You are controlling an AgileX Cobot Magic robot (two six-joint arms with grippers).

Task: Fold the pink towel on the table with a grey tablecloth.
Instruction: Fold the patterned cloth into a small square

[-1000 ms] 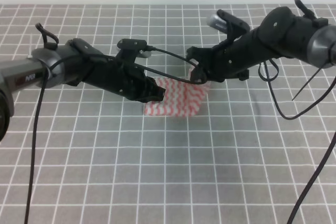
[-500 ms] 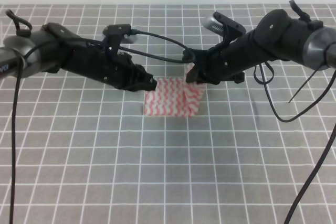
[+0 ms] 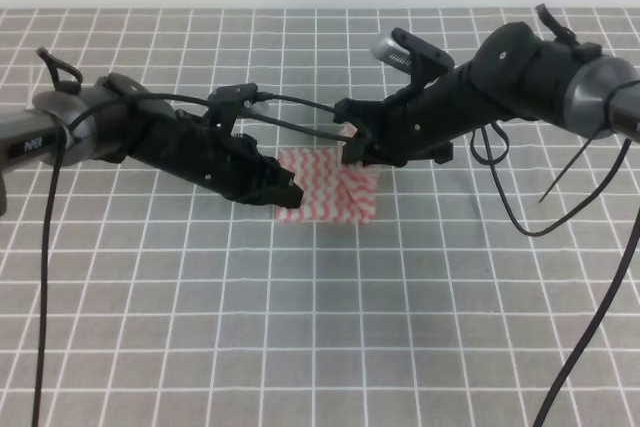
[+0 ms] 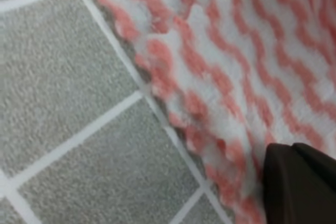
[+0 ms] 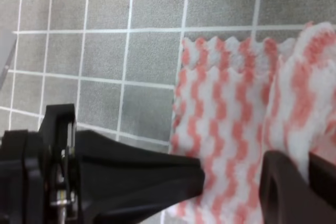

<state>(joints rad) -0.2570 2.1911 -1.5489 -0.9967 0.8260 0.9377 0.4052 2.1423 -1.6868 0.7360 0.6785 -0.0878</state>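
Exterior high view showed the pink towel (image 3: pixel 326 185) lying near the middle of the table with a grey tablecloth (image 3: pixel 320 327). The towel looked already folded into a small patch, with a raised fold near its right side. It sat between the two arms.

The left gripper (image 3: pixel 286 190) reached in from the left. Its tip was low at the towel's left edge and touched it or was just beside it. In the left wrist view, the wavy edge of the towel (image 4: pixel 220 77) lay flat on the grey cloth, and one dark finger (image 4: pixel 299 182) rested on the towel at the bottom right corner. I could not tell if the left fingers were apart or together.

The right gripper (image 3: pixel 352 150) reached in from the right. It was at the towel's top right corner. In the right wrist view, the towel (image 5: pixel 236 114) lay under the gripper, and a raised fold of it ran up between the two dark fingers (image 5: pixel 283 187). The fingers looked closed on that fold. The left arm's dark tip also showed at the bottom left of that view.
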